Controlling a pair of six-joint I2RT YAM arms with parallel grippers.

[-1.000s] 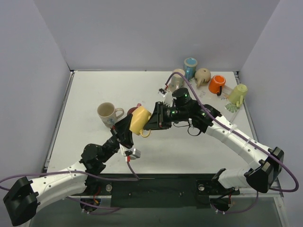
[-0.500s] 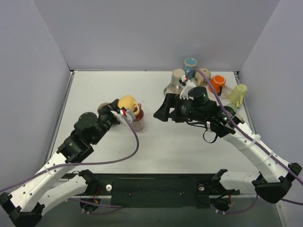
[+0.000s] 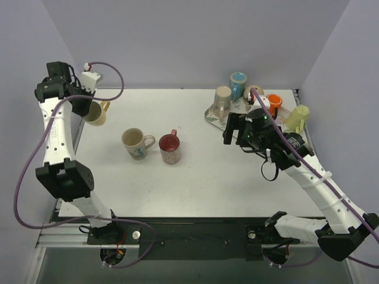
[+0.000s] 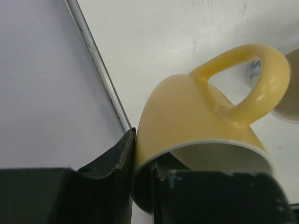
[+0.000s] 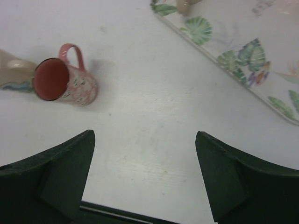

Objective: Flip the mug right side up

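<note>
My left gripper (image 3: 89, 105) is shut on the yellow mug (image 3: 95, 113), which hangs in the air over the table's far left edge. In the left wrist view one finger presses the outside of the yellow mug (image 4: 196, 116) and the other sits inside its rim, with the left gripper (image 4: 142, 154) pinching the wall; the handle points up and to the right. My right gripper (image 3: 232, 129) hovers open with nothing in it at the table's right middle. The right wrist view shows the right gripper (image 5: 145, 140) over bare table.
A pink mug (image 3: 170, 148) (image 5: 65, 81) and a cream mug (image 3: 135, 143) stand upright mid-table. A leaf-patterned tray (image 3: 211, 114) (image 5: 243, 60) at the back right carries a tan mug (image 3: 222, 99). Blue (image 3: 238, 84), beige (image 3: 254, 94), orange (image 3: 271, 105) and light green (image 3: 298, 118) mugs cluster nearby.
The left arm has swung the yellow mug from the table's middle up to the far left edge. The right gripper has let go, opened wide and pulled back to the right.
</note>
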